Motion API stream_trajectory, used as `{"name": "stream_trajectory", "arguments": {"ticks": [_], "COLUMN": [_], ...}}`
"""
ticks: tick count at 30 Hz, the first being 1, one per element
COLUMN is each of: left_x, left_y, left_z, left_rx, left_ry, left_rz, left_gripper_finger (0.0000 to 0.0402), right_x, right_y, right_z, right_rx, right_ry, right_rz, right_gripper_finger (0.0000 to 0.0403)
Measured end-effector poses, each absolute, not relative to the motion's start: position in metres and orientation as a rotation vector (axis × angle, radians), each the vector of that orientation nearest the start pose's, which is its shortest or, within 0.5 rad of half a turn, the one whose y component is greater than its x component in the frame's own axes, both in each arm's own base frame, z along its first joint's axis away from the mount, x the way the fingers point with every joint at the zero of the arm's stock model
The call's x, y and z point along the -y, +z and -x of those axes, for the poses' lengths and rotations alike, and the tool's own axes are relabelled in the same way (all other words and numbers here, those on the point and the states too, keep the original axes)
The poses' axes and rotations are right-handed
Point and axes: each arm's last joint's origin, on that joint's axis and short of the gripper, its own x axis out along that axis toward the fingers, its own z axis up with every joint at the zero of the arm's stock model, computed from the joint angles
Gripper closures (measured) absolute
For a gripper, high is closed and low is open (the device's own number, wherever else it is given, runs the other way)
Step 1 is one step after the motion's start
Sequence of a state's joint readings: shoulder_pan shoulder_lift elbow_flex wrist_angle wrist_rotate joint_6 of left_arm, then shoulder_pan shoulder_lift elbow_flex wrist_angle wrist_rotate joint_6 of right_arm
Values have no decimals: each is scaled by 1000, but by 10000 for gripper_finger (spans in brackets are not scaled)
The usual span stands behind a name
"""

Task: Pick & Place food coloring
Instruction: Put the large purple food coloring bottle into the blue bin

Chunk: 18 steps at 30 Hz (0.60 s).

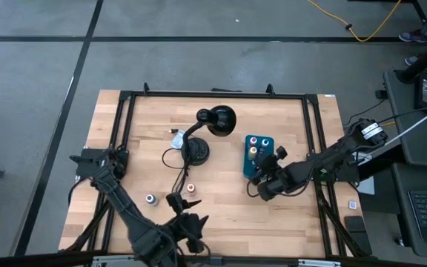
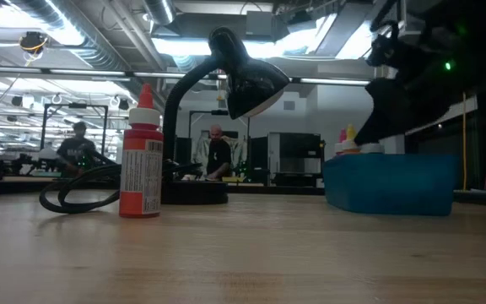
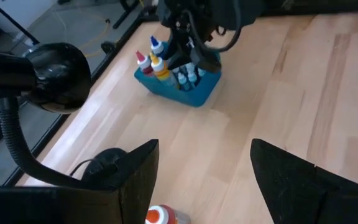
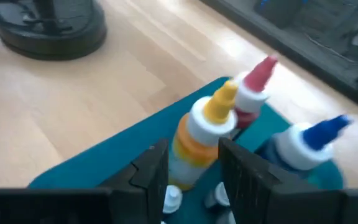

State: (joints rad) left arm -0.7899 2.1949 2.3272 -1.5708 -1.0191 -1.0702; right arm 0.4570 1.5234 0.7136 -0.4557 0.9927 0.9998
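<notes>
Yellow-capped food coloring bottle (image 4: 199, 140) with whitish collar, right gripper (image 4: 194, 165) jaws partly open near it; left jaws apart.

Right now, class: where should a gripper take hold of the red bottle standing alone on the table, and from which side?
Grip the red bottle across its straight labelled body, below the narrow tapering cap. It stands upright with bare table around it, so probably descend from above, fingers straddling the body.

Right claw (image 4: 194, 165) partly open; left claw (image 3: 204, 165) spread wide (idle, table's near edge).
</notes>
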Motion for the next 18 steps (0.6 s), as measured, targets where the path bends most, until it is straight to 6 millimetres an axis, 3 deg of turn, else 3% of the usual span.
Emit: {"name": "stream_trajectory", "arguments": {"ticks": [8,18], "left_x": [300,317], "left_y": [330,328], "left_z": [-294,-276], "left_rx": [-561,-556], "left_ry": [563,555], "left_rz": [-63,165], "left_gripper_finger": [155,174], "right_x": [-105,-150], "right_y": [189,236], "right_z": [-229,-232], "right_rx": [-610,-542], "right_ry": [-866,-692], "right_rz": [1,14], "right_gripper_finger": [261,261]}}
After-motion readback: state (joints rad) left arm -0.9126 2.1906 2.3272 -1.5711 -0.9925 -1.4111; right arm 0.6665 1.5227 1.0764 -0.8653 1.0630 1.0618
